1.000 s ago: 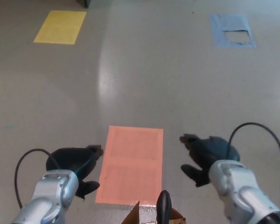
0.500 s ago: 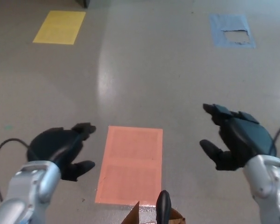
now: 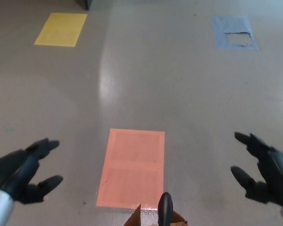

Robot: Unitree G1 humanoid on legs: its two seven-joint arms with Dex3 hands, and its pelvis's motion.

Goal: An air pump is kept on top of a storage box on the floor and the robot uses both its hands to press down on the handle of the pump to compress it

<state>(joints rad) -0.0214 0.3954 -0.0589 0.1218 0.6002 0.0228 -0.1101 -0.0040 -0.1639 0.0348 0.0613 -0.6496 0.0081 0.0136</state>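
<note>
Two hands: both have swung outward over the last second, so you now see them wide apart at the picture's lower corners, well clear of the pump.
Left hand (image 3: 19,176): at about 8 o'clock, fingers spread, holding nothing; a second ago it sat just beside the orange patch.
Pump handle (image 3: 165,209): a black rounded tip at 6 o'clock, cut by the bottom edge; how far it is pushed down you cannot tell from here.
Storage box (image 3: 137,217): only brown corners show at 6 o'clock under the handle, the rest is out of frame.
Right hand (image 3: 264,172): at about 4 o'clock, fingers apart, empty; it was closer in a second ago, then lifted and drew outward.
Meaning for the task: neither hand touches the handle, so no press is under way; the spread fits either a release or a wind-up.
Floor (image 3: 179,94): smooth grey, with a pale sheen.
Markers: yellow patch (image 3: 61,29) at 11 o'clock, orange patch (image 3: 133,167) near centre, worn blue patch (image 3: 235,32) at 1 o'clock.
</note>
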